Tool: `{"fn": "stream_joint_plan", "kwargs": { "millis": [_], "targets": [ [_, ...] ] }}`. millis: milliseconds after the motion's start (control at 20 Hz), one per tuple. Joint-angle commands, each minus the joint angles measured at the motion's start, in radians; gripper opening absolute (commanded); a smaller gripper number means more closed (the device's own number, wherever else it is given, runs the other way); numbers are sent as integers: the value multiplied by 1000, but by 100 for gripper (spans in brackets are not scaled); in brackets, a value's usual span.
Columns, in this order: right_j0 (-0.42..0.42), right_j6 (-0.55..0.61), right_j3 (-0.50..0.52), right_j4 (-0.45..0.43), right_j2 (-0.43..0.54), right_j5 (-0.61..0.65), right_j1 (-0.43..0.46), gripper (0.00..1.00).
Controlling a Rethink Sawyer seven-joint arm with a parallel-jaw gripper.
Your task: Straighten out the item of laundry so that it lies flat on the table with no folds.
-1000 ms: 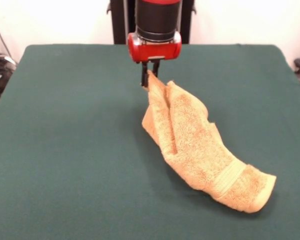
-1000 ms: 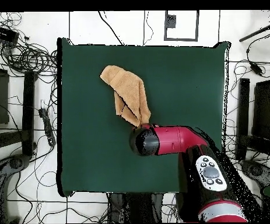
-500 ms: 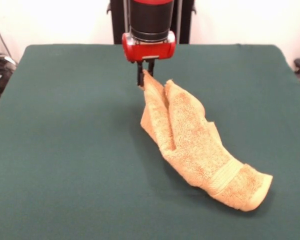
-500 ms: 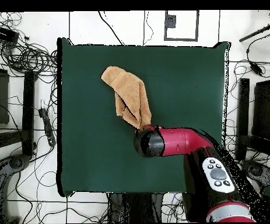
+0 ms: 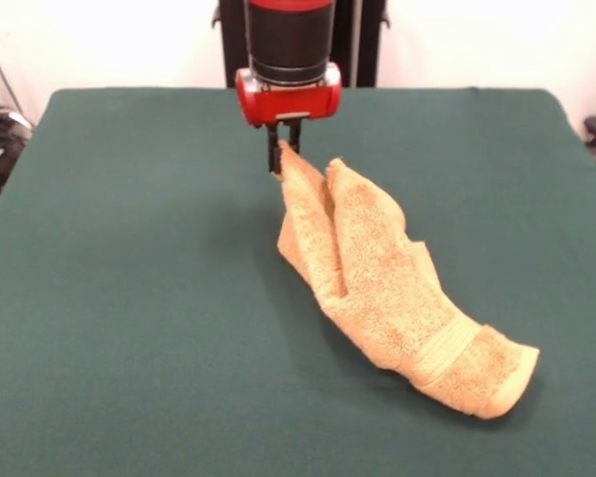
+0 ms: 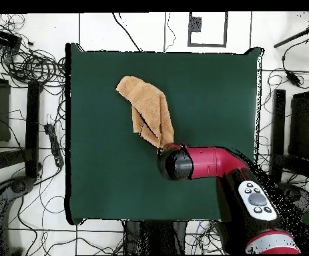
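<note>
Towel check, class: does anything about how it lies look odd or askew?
Yes. The towel is not flat: it is bunched lengthwise into thick folds, lying diagonally on the table, with one end lifted where the tool pinches it.

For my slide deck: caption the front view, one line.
Sawyer's gripper pinches one end of a folded golden-orange towel, its other end trailing on the green table.

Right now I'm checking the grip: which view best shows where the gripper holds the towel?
The front view: the gripper pinches the towel at a raised corner. From overhead, the arm hides the gripper; the towel itself shows plainly.
</note>
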Motion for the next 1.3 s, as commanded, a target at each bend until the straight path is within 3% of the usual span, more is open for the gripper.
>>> {"fn": "stream_joint_plan", "kwargs": {
  "millis": [50, 950, 1300],
  "targets": [
    [-47, -121, 51, 7, 148, 169, 96, 0],
    [-176, -208, -61, -6, 261, 334, 180, 0],
    [-177, -204, -80, -46, 273, 341, 187, 0]
  ]
}}
